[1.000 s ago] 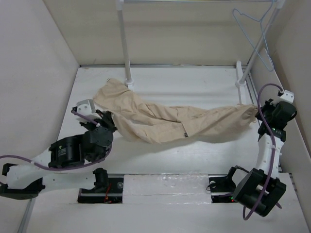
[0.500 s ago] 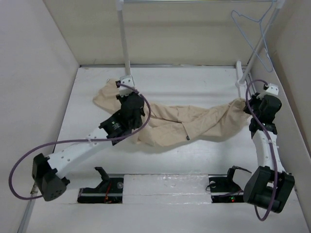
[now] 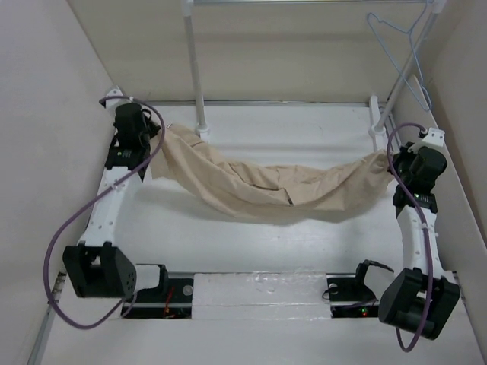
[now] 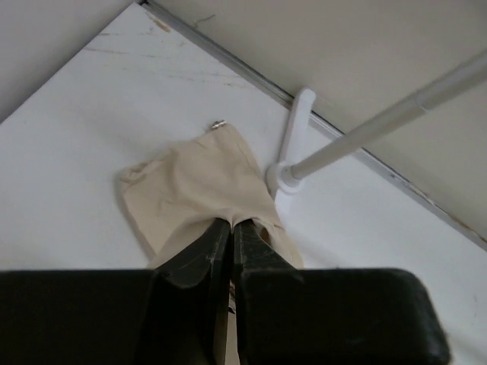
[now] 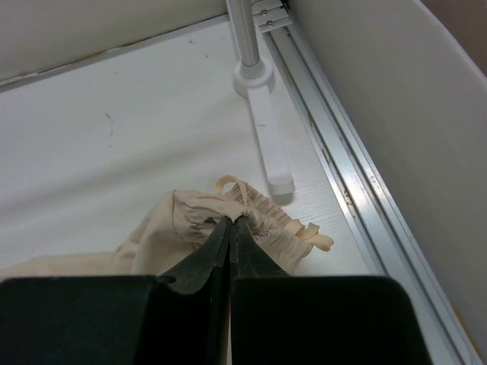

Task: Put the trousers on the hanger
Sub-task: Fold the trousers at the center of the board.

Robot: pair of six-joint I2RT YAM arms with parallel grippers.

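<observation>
The beige trousers (image 3: 266,186) hang stretched between both grippers above the white table, sagging in the middle. My left gripper (image 3: 148,144) at the far left is shut on the leg-end cloth (image 4: 205,182). My right gripper (image 3: 396,163) at the right is shut on the gathered waistband (image 5: 251,213), whose drawstring loops hang loose. The pale blue-grey wire hanger (image 3: 403,57) hangs from the rack bar at the upper right, above and behind the right gripper.
Two white rack poles stand on the table, one at the back middle (image 3: 196,68) with its foot (image 4: 293,144) by the left gripper, one at the right (image 3: 403,72) with its foot (image 5: 266,129). A metal rail (image 5: 342,182) runs along the right wall.
My left arm has swung from the table's middle to the far left back corner, pulling the leg end down and out. The trousers now hang stretched between the grippers. The right gripper has barely moved.
</observation>
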